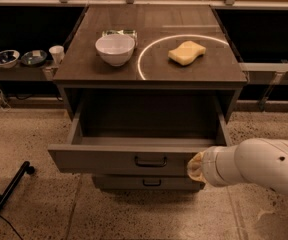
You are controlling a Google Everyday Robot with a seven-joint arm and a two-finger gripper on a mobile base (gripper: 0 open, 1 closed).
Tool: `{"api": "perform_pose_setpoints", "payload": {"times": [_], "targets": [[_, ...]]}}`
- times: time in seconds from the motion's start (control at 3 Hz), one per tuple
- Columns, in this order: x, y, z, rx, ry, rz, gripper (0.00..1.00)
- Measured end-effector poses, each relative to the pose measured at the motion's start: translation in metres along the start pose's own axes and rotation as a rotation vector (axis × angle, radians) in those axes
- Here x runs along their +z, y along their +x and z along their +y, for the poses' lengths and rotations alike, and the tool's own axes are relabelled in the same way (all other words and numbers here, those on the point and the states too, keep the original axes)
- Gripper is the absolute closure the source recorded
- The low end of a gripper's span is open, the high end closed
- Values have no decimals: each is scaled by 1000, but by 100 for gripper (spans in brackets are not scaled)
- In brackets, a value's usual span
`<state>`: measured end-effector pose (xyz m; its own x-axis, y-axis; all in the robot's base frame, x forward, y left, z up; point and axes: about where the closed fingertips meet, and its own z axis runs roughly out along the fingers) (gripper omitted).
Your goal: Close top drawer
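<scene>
The top drawer [109,159] of the grey-brown cabinet stands pulled out and is empty inside. Its flat front carries a small dark loop handle [150,161] at the centre. My gripper [196,167] is at the end of the white arm coming in from the lower right. It sits against the right end of the drawer front, to the right of the handle. Its fingers show at the end of the wrist.
On the cabinet top [154,69] sit a white bowl [115,49] and a yellow sponge [186,52]. A lower drawer front [146,183] shows under the open one. Small bowls and a cup [57,53] stand on a shelf at the left. A black stand leg [6,196] lies on the floor at the lower left.
</scene>
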<state>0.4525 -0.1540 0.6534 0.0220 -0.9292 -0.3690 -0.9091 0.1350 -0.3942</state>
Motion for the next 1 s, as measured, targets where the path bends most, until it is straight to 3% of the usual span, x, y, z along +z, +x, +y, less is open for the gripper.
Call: {"api": "perform_pose_setpoints", "payload": {"times": [0.33, 1.0], "targets": [[0, 0, 0, 0, 0, 0, 100], [19, -6, -30, 7, 125, -23, 100]]}}
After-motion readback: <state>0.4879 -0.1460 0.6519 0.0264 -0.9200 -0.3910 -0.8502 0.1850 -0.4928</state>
